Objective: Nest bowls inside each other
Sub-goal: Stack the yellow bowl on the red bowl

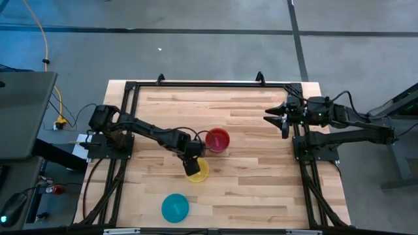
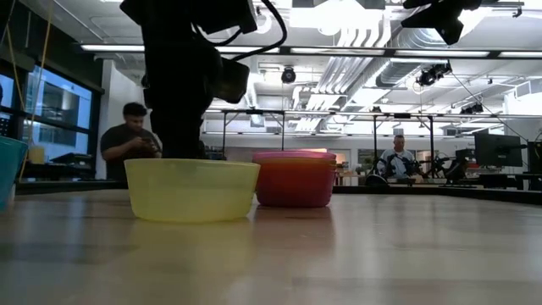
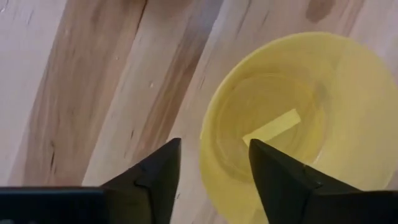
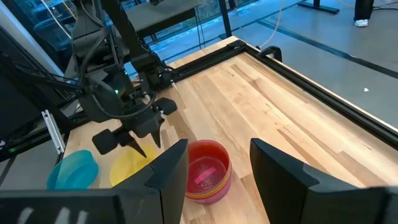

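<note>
A yellow bowl (image 1: 199, 172) stands upright on its base near the table's middle; it also shows in the low view (image 2: 192, 188). My left gripper (image 1: 191, 164) is open just above it, pointing down. In the left wrist view the bowl's rim (image 3: 205, 134) lies between the two fingers. A stack of nested bowls (image 1: 217, 140), pink on top and red-orange outside, stands just beyond it. A blue bowl (image 1: 175, 207) stands alone near the front edge. My right gripper (image 1: 269, 117) is open and empty at the far right. No purple or green bowl shows on its own.
The black frame rails (image 1: 130, 117) run along the table's left, far and right sides. Bare wood lies to the right of the bowls. In the low view two people (image 2: 127, 140) sit in the room behind the table.
</note>
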Controlling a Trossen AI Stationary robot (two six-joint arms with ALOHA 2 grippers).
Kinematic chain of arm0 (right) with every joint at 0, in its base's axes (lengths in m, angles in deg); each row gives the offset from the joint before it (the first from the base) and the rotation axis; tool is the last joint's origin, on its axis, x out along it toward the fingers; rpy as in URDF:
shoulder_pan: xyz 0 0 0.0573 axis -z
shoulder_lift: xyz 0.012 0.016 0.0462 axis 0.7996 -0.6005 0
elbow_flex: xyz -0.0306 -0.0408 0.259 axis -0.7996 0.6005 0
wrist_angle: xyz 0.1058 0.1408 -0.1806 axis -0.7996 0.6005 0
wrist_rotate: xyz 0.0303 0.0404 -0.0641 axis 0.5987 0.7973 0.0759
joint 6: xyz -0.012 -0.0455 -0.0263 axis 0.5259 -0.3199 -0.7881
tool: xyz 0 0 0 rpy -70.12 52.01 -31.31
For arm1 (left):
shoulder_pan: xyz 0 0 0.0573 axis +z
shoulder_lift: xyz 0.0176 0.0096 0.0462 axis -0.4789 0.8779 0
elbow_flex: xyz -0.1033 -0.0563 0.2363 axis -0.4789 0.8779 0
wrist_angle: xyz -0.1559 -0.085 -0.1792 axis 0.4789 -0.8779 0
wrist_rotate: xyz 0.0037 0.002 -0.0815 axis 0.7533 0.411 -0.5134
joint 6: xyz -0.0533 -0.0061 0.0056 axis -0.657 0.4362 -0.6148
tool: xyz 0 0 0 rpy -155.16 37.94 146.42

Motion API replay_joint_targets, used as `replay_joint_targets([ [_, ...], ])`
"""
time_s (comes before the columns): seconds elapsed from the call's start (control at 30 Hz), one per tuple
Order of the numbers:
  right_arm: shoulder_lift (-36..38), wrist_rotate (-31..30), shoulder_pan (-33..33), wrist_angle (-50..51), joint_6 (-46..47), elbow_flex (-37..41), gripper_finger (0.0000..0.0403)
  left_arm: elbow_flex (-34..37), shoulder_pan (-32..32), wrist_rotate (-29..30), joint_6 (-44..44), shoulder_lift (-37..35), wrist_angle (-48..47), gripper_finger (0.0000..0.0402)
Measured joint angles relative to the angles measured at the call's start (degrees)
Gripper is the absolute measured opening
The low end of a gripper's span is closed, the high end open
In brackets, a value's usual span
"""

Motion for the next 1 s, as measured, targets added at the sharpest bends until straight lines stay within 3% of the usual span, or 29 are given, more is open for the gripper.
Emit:
replay_joint_targets([
  [0.43, 0.0, 0.0, 0.0, 0.0, -0.1, 0.0, 0.0165, 0.0, 2.9, -0.8, 2.2, 0.1, 0.3, 0.0012],
  [0.73, 0.0, 0.0, 0.0, 0.9, -0.1, 0.0, 0.0165, 0.0, 4.9, -1.1, 3.8, 0.1, 0.3, 0.0002],
  [1.0, 0.0, 0.0, 0.0, 0.9, -0.2, 0.0, 0.0165, -2.4, 8.7, -8.6, 6.5, -0.2, -1.6, 0.0001],
])
